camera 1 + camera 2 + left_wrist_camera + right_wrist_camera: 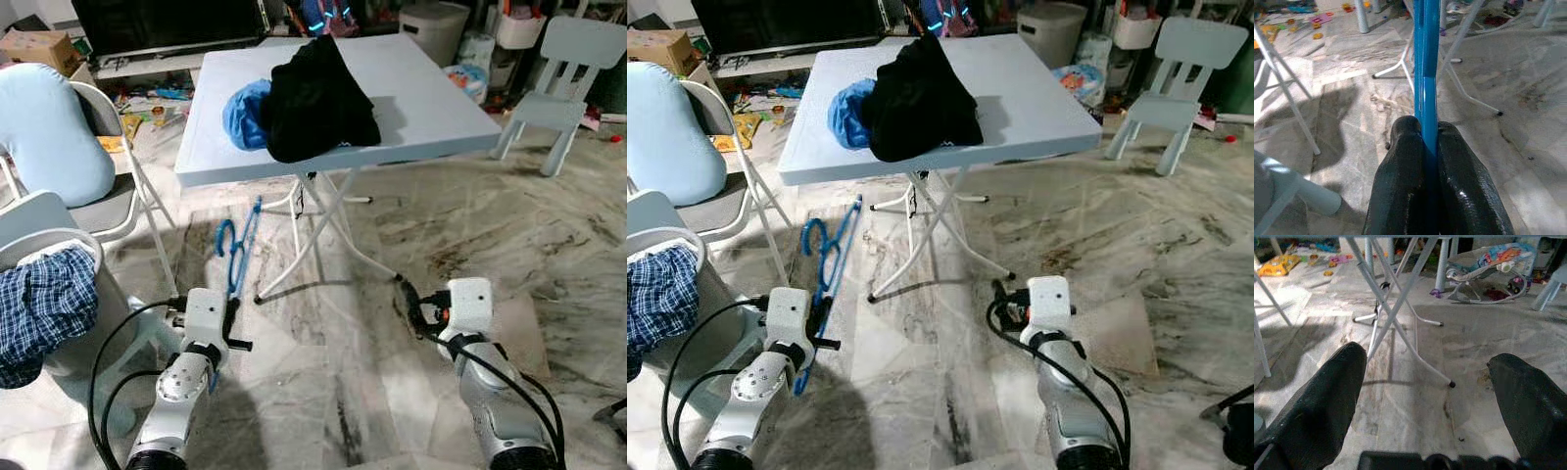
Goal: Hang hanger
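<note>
Hanger: thin blue plastic hanger, hook curled at 11 o'clock, clamped by the left pincer over the marble floor.
Right pincer: right pincer released, fingers spread wide.
Table: pale folding table at 12 o'clock; black clothing heaped on it.
Room: open floor at 2 o'clock.
Hidden: hanger's lower end behind the wrist.

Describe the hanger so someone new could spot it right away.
Start at the pale folding table holding dark clothes. In front of its left edge, the left end effector holds a thin blue hanger above the floor. Nothing else nearby is a bright blue plastic frame with a hook.
</note>
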Controlling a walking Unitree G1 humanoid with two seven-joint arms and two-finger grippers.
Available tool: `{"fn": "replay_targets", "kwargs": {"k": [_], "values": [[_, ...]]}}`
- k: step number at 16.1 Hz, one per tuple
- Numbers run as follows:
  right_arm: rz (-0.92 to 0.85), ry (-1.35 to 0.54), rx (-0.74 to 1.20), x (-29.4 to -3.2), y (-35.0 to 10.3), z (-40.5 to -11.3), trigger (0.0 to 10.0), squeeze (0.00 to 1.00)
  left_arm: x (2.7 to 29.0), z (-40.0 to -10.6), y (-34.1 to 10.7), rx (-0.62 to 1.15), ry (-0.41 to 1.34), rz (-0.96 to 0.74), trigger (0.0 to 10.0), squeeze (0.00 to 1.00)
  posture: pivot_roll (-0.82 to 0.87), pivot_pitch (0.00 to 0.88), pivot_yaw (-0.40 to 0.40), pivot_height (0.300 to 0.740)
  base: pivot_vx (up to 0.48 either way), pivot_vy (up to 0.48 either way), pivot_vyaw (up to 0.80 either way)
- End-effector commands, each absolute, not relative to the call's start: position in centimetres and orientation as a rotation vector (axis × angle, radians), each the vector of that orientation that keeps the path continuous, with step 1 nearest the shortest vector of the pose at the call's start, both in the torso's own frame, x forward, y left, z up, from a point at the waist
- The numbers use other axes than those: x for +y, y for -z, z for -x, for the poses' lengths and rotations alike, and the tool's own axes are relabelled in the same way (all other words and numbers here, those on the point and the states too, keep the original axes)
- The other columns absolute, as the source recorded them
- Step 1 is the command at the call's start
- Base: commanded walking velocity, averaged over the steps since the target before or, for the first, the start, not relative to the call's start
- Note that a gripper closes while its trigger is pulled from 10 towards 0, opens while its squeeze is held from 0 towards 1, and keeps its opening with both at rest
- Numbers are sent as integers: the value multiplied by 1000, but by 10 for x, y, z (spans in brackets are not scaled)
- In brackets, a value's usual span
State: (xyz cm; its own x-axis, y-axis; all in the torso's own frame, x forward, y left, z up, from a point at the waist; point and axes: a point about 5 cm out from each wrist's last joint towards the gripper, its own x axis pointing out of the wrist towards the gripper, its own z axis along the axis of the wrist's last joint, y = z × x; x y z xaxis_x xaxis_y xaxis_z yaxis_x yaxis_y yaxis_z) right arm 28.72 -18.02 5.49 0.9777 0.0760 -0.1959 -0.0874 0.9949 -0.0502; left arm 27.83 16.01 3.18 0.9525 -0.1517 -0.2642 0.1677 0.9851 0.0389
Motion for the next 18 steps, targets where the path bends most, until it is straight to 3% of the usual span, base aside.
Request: {"fn": "replay_targets", "kwargs": {"k": [1,3,5,9,12,18], "values": [[84,-90,191,-181,-55,-287,10000,0,159,-280,-33,277,233,-82,10000,0,-91,0,49,740,0,0,0],[191,-113,166,-193,-60,-291,10000,0,143,-271,-35,304,519,-151,10000,0,-90,11,50,740,0,0,0],[399,-271,117,-197,-74,-295,10000,0,132,-267,-47,280,714,-191,10000,0,-98,30,58,740,0,0,0],[697,-699,227,-222,-83,-279,10000,0,128,-267,-56,243,929,-388,10000,0,-105,47,67,740,0,0,0],[891,-871,344,-251,-95,-273,10000,0,122,-252,-52,262,1157,-549,10000,0,-117,51,73,740,0,0,0],[872,-1137,437,-232,-98,-269,10000,0,114,-254,-58,202,1233,-609,10000,0,-116,54,83,740,0,0,0]]}}
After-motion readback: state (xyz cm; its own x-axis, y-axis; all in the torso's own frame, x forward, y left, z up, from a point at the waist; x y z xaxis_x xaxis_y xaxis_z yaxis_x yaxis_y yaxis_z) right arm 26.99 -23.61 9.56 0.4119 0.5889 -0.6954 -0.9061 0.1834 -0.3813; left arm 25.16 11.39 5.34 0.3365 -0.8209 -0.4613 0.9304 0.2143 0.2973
